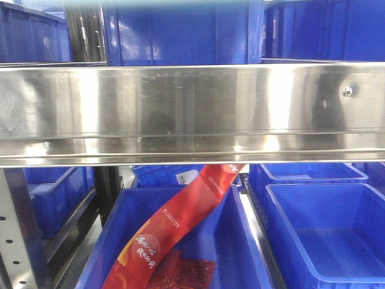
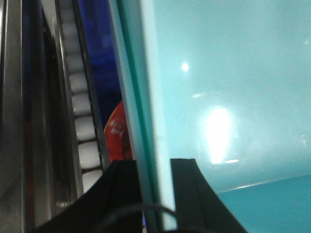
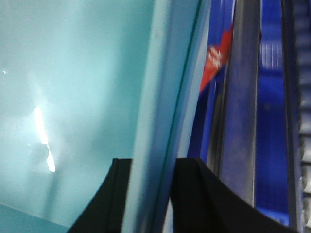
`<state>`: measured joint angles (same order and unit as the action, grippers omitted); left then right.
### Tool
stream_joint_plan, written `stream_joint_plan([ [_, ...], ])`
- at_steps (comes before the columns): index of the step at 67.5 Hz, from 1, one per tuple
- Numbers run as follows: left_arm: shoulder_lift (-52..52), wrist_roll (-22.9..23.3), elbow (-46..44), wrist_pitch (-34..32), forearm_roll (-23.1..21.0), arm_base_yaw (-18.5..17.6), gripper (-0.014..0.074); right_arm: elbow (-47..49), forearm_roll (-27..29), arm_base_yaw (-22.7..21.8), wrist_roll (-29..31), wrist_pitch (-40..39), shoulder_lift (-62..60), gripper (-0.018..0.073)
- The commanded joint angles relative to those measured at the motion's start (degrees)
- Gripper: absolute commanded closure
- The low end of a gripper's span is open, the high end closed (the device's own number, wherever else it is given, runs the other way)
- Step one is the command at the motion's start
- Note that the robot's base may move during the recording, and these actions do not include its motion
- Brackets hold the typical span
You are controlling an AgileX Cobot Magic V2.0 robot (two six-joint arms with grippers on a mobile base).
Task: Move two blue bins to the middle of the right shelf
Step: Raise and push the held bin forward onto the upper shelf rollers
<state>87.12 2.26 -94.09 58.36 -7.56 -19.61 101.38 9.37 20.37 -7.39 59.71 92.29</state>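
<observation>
Front view first: a broad steel shelf rail point(image 1: 192, 111) runs straight across the middle. Above it sits a blue bin point(image 1: 180, 33), its front wall filling the top of the picture, with more blue bins point(image 1: 325, 30) beside it on either side. Neither arm shows in this view. Below the rail, a lower blue bin point(image 1: 231, 241) holds a long red banner point(image 1: 180, 220) with gold lettering, draped from the back edge down toward the front, and a dark red mesh patch point(image 1: 180, 274) lies at the bottom. To its right, an empty blue bin point(image 1: 325, 235) stands just beside it, with another behind it.

Left wrist view now: the left gripper point(image 2: 154, 194) has its two black fingers on either side of the bin's pale rim point(image 2: 146, 121), one finger point(image 2: 116, 194) outside, the other inside against the teal-looking wall. The rim fills the gap, so this pincer is clamped on the bin's edge. To the left, a track of white rollers point(image 2: 80, 121) runs up the frame, and a bit of red banner shows behind the rim.

Right wrist view: mirror picture. The right gripper point(image 3: 150, 194) straddles the opposite rim point(image 3: 165, 97) of the bin, black fingers point(image 3: 194, 199) pressed to both faces, clamped on it too. A steel upright point(image 3: 240, 107) and more blue plastic lie to the right.
</observation>
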Motion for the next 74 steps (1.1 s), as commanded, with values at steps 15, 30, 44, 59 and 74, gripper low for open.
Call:
stream_joint_plan([
  [15,4.0,-0.5,-0.4,0.6,-0.7,0.0,0.0707,0.1,-0.1,-0.2,0.4,-2.3,3.9,0.0713],
  [30,4.1,-0.7,-0.4,0.7,-0.7,0.0,0.0489,0.1,-0.1,-0.2,0.4,-2.0,3.9,0.0441],
  [44,4.0,-0.7,-0.4,0.6,-0.7,0.0,0.0069,0.1,-0.1,-0.2,0.4,-1.9,3.5,-0.0019],
  [59,-0.1,-0.8,-0.8,0.6,0.3,0.0,-0.0004,0.3,-1.0,-0.4,0.4,-2.7,-0.7,0.0071],
  [74,-8.1,-0.8,-0.8,0.7,6.9,0.0,0.009,0.3,-7.4,-1.7,0.4,-1.7,-7.1,0.0381],
])
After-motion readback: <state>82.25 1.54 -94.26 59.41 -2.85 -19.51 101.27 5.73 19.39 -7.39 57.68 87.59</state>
